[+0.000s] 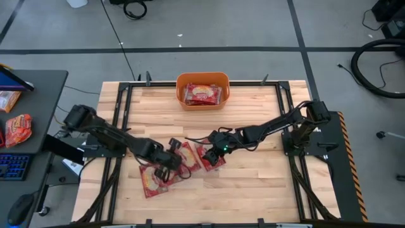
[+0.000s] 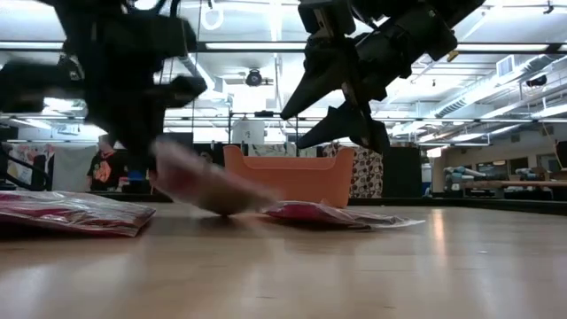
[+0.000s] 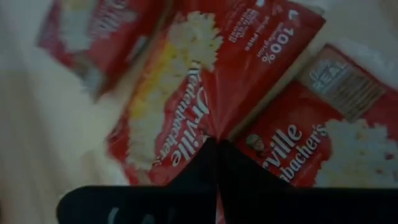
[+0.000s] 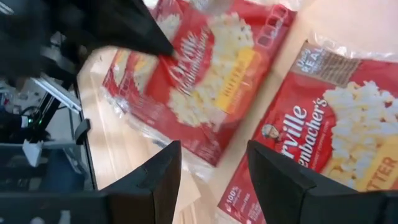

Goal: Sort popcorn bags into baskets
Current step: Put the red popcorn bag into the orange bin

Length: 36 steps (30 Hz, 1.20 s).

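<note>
Three red popcorn bags lie near the table's middle. My left gripper (image 1: pixel 172 159) is shut on the middle bag (image 1: pixel 188 155), which shows tilted in the low view (image 2: pixel 204 184). Another bag (image 1: pixel 152 180) lies flat toward the near edge. My right gripper (image 1: pixel 209 149) hovers open above the third bag (image 1: pixel 213 158), its fingers (image 4: pixel 168 180) spread over that bag (image 4: pixel 336 137) without touching it. The orange basket (image 1: pixel 202 79) stands at the far edge with red bags (image 1: pixel 202 95) inside. My left gripper (image 3: pixel 216 146) pinches the middle bag between its two fingers at one edge (image 3: pixel 214 127), where the foil creases into a ridge. The fingers come slanting down from the table's left. The bag (image 2: pixel 204 184) is tilted, its held end raised and its lower end (image 2: pixel 226 208) near the table top.
Black frame rails (image 1: pixel 120 120) run along the table's left and right sides. A dark side desk on the left carries an orange-red snack packet (image 1: pixel 18 130) and a keyboard (image 1: pixel 12 166). Bare wood (image 1: pixel 272 183) lies toward the near right.
</note>
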{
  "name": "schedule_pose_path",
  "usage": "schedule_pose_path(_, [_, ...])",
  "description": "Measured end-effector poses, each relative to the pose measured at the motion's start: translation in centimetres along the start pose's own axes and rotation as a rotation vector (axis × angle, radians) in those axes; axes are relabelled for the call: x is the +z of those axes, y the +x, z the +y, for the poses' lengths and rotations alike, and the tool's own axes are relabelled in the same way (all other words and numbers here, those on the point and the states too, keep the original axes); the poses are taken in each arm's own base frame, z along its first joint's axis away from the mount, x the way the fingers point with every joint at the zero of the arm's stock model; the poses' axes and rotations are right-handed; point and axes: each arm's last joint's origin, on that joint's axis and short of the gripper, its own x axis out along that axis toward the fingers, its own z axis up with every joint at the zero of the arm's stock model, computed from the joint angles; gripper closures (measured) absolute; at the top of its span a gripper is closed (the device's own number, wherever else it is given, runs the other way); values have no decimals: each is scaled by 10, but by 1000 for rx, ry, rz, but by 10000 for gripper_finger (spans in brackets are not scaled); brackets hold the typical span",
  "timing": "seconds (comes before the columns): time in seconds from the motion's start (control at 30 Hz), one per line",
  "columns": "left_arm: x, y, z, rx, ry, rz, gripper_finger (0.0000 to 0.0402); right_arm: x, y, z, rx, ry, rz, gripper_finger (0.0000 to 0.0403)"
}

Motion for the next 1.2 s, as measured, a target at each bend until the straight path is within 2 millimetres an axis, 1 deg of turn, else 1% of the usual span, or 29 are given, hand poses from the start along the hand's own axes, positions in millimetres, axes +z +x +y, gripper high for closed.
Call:
schedule_pose_path(0.07, [-3,-13,7,9,-31,-9,399,0,-1,-2,5,9,32,215])
schedule_pose_path(0.17, [-8,-30,19,29,-92,-37,400,1,-9,-2,-12,26,62,215])
schedule_pose_path(0.3, [-14,-50,37,69,-185,-98,400,4,-30,1,-68,6,41,215])
schedule_pose_path(0.37, [-16,-59,49,96,-223,-117,400,6,-45,1,-122,-8,18,215])
schedule_pose_path(0.5, [-12,-74,79,181,-296,-143,401,8,-78,2,-220,-28,-48,215])
schedule_pose_path(0.6, [-6,-85,107,265,-325,-170,401,10,-103,1,-294,-37,-120,215])
schedule_pose_path(0.73, [-5,-93,146,362,-363,-153,401,13,-130,0,-359,-46,-231,215])
schedule_pose_path(0.83, [-7,-93,177,428,-396,-137,401,16,-144,2,-374,-69,-302,215])
schedule_pose_path(0.97, [-8,-86,215,499,-427,-117,401,18,-154,3,-379,-86,-359,215])
schedule_pose_path(1.07, [-8,-77,245,542,-442,-101,401,19,-156,4,-373,-83,-368,215])
schedule_pose_path(1.2, [-11,-56,282,570,-450,-45,401,19,-153,4,-368,-85,-357,215])
